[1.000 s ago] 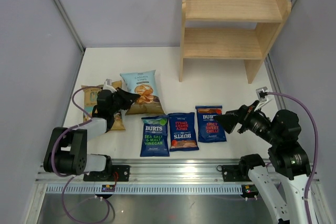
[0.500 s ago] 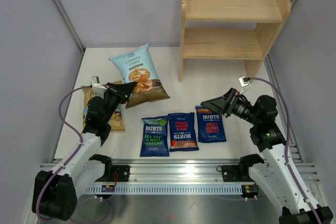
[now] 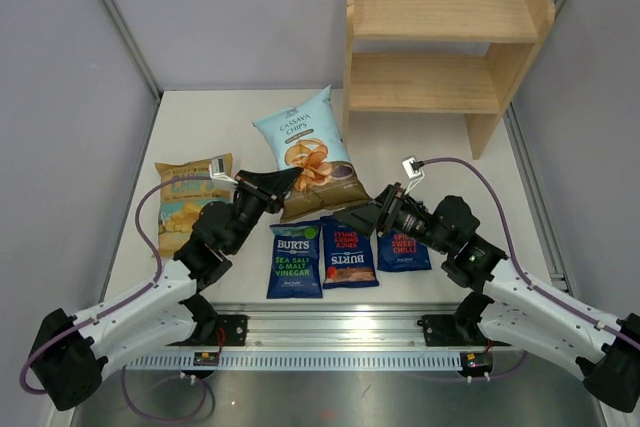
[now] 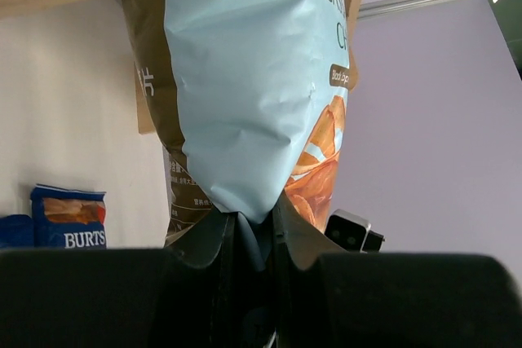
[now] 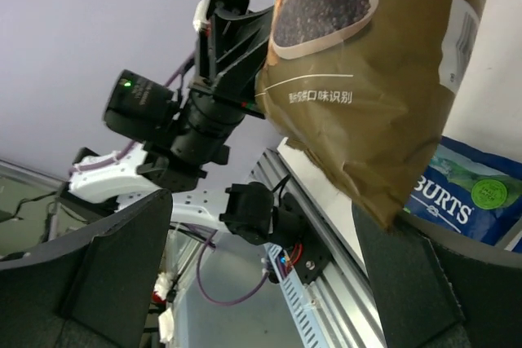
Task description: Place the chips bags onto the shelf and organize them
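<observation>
My left gripper (image 3: pixel 284 180) is shut on the left edge of the light-blue-and-olive chips bag (image 3: pixel 310 150), holding it upright above the table's middle. In the left wrist view that bag (image 4: pixel 245 79) rises straight out of the pinched jaws (image 4: pixel 253 230). My right gripper (image 3: pixel 366 215) is open just right of the bag's lower corner; its view shows the bag's olive lower part ahead of the wide jaws (image 5: pixel 261 275). Three dark-blue BURTS bags (image 3: pixel 295 259) (image 3: pixel 347 252) (image 3: pixel 405 252) lie flat in front. The tan-and-teal bag (image 3: pixel 188 205) lies at the left. The wooden shelf (image 3: pixel 440 32) stands at the back right, bare.
The two arms' wrists are close together over the BURTS bags. Grey walls enclose the table on both sides, and a metal rail (image 3: pixel 330 332) runs along the near edge. The right arm covers part of the rightmost BURTS bag.
The left arm has lifted the light-blue bag off the table and carried it right, toward the centre. The right arm has swung left and forward to the bag, jaws still open.
</observation>
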Available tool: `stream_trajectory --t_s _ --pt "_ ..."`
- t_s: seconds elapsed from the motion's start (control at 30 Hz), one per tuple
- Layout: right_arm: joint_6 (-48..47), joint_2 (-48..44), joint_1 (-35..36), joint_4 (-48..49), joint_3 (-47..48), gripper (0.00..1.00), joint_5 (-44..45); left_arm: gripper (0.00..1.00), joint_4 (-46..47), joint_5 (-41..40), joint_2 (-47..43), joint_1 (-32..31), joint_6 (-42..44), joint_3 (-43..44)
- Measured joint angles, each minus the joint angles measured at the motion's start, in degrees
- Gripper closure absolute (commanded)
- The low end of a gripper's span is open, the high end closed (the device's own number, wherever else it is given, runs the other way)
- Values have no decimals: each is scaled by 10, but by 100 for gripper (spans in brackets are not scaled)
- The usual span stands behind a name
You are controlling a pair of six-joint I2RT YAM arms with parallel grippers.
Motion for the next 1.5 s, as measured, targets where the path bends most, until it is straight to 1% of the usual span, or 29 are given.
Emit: stream_trajectory --t_s 0.13,0.3,0.4,0.67,0.8,0.93,0.97,1.03,1.07,1.1,1.17,1.2,1.23,1.3,1.33,1.4,1.43,1.5 --pt "-23 8 30 3 -5 1 63 98 -12 -44 16 -50 -4 25" --pt "-36 -17 35 2 -28 0 138 97 -9 -80 28 -86 -9 44" --pt "-43 -33 35 7 -30 1 166 97 -2 -89 42 -107 -13 45" --pt "-71 -41 35 23 -29 0 177 96 -6 -90 89 -132 -16 94" --pt "-73 -34 35 12 -28 1 188 96 0 -88 101 -142 -16 97" --pt "-73 -40 35 -2 -28 2 202 93 3 -88 106 -155 -16 97" --pt "-74 -43 35 -3 -28 3 203 92 5 -88 106 -156 -16 97" --pt "-79 -49 35 -5 -28 15 204 90 10 -87 106 -160 -15 97" --pt "-82 -50 35 -5 -28 24 206 89 11 -86 106 -161 -14 97" --pt "-87 -50 35 -5 -28 38 207 86 9 -86 106 -162 -11 99" --pt "-95 -50 36 -4 -28 50 208 81 -12 -86 106 -164 1 111" --pt "-100 -50 35 -1 -28 56 207 73 -24 -86 106 -164 6 119" --pt "-106 -50 36 3 -28 66 207 70 -37 -86 106 -165 15 128" --pt "-117 -52 35 17 -28 70 203 63 -57 -86 102 -166 29 139" --pt "-120 -54 35 19 -28 72 201 53 -64 -86 98 -167 34 141" --pt "-127 -57 35 21 -28 73 198 38 -80 -89 88 -169 45 142" --pt "-129 -59 35 20 -28 75 197 24 -88 -89 84 -170 48 142" --pt "-132 -62 35 19 -28 77 196 16 -116 -96 75 -173 59 145"
